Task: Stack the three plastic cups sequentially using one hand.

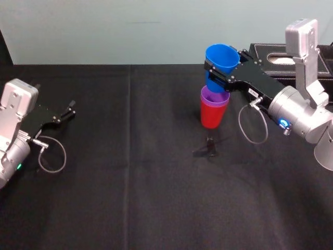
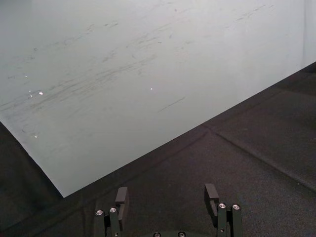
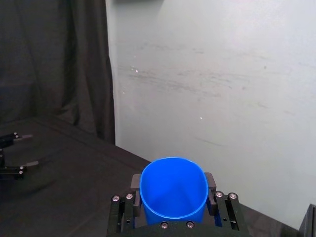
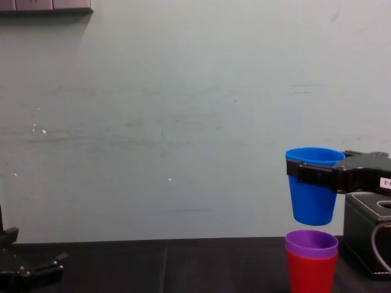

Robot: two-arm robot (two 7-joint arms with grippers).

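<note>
Box (image 1: 268, 53) stands near right claw (image 1: 223, 66) gripping blue cup (image 1: 220, 55) over purple cup (image 1: 214, 97).

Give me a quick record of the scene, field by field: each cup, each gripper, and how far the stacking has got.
Blue cup: upright, held in the air just above the other two, not yet nested
Purple cup: nested in the red cup
Red cup: upright on the black table, bottom of the stack
Right gripper: shut on the blue cup
Left gripper: open, empty, at the table's left
Stacking: two of three done
</note>
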